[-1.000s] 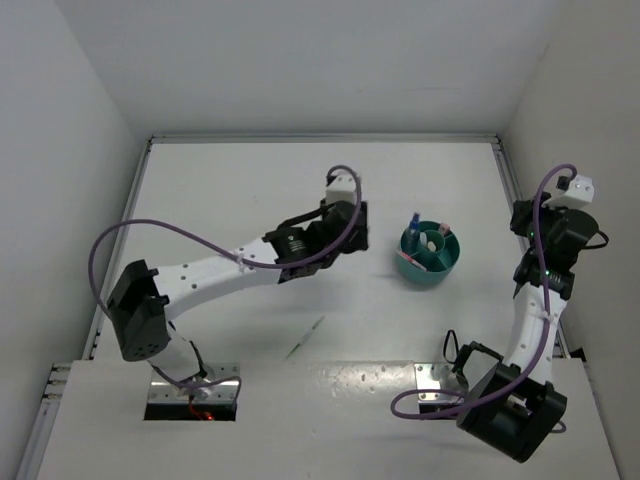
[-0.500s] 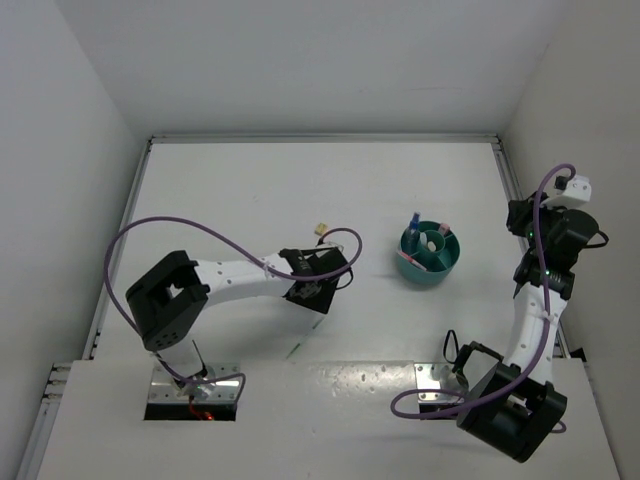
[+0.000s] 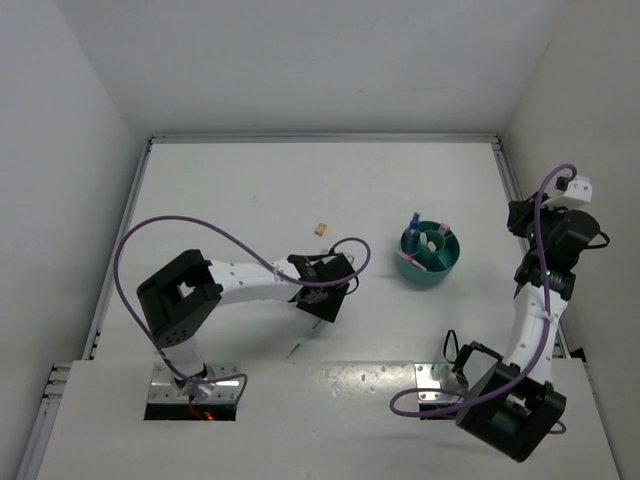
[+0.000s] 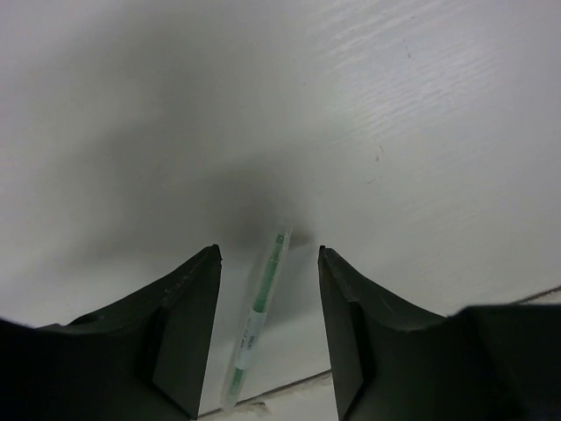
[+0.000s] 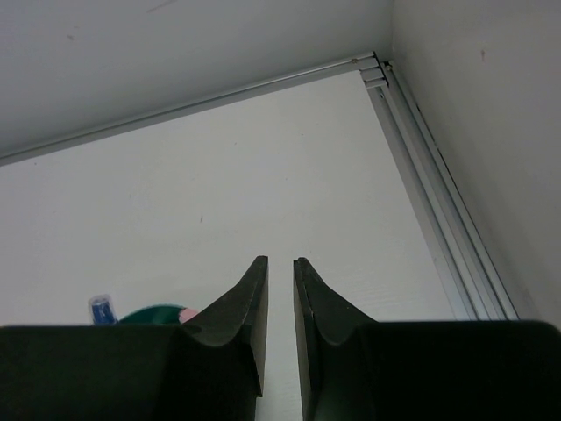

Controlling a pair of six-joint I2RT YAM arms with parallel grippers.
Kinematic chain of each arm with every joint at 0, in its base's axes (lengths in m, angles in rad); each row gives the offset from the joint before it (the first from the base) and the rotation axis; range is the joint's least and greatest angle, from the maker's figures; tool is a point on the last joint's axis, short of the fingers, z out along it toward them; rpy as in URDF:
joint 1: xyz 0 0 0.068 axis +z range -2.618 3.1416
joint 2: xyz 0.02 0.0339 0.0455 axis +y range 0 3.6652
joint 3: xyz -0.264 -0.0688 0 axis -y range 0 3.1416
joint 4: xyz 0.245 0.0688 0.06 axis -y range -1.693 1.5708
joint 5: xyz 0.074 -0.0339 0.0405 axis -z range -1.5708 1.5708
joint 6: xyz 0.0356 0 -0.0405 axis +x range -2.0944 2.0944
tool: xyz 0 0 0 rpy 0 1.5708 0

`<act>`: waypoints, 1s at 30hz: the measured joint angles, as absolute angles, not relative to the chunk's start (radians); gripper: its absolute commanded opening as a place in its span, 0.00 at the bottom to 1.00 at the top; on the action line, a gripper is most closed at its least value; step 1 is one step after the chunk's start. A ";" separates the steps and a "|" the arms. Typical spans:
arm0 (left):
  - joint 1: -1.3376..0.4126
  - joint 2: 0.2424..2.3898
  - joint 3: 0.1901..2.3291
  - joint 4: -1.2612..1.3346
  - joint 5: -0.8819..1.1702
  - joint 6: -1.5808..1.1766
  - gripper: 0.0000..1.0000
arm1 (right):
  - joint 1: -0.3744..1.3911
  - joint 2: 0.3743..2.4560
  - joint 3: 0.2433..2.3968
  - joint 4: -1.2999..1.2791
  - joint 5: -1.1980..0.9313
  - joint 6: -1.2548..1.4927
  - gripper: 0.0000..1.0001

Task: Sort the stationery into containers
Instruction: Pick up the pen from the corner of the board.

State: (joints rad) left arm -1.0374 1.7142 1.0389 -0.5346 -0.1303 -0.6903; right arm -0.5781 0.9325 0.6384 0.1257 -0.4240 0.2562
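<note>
The left gripper [image 4: 267, 254] is pointing down at the white table [image 4: 421, 105], its two dark fingers [image 4: 188, 324] standing well spread and gripping nothing. A thin green pen [image 4: 259, 316] is lying flat on the table in the gap between them, touching neither finger. In the wrist view it is running roughly from 12 o'clock to 6 o'clock, leaning slightly. Its lower end is blurring out near the bottom of that view. From above, the wrist is covering the fingers, and only a faint sliver of the pen is showing at 7 o'clock of it.

The right gripper [image 5: 280, 263] is hanging raised by the table's right edge, its fingers sitting nearly together with a thin slit between them, pinching nothing.

The teal cup [image 3: 428, 262] is standing at 9 o'clock of the right arm, well apart from both grippers. A blue pen [image 3: 414, 219] and pink items are poking out of it; which compartments they are in is too small to tell. A tiny yellow eraser [image 3: 320, 229] is lying at 12 o'clock of the left gripper.
</note>
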 measured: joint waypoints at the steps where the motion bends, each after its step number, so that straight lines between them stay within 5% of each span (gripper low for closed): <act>1: -1.041 1.726 1.038 -0.532 -0.131 -0.690 0.52 | -0.580 0.933 0.638 0.126 -0.424 0.256 0.18; 7: -1.063 1.759 1.034 -0.526 -0.142 -0.690 0.40 | -0.580 0.933 0.638 0.126 -0.424 0.256 0.18; 11: -1.065 1.761 1.034 -0.526 -0.155 -0.694 0.08 | -0.580 0.933 0.638 0.126 -0.424 0.256 0.18; 13: -1.068 1.761 1.036 -0.527 -0.167 -0.686 0.00 | -0.582 0.936 0.638 0.126 -0.424 0.256 0.18; 22: -1.069 1.668 1.049 -0.466 -0.319 -0.686 0.00 | -0.588 0.942 0.638 0.126 -0.425 0.263 0.18; 27: -1.073 1.310 0.762 0.296 -0.398 -0.679 0.00 | -0.588 0.943 0.638 0.126 -0.429 0.263 0.18; 30: -1.073 1.316 0.649 0.618 -0.432 -0.688 0.00 | -0.588 0.943 0.638 0.126 -0.433 0.263 0.18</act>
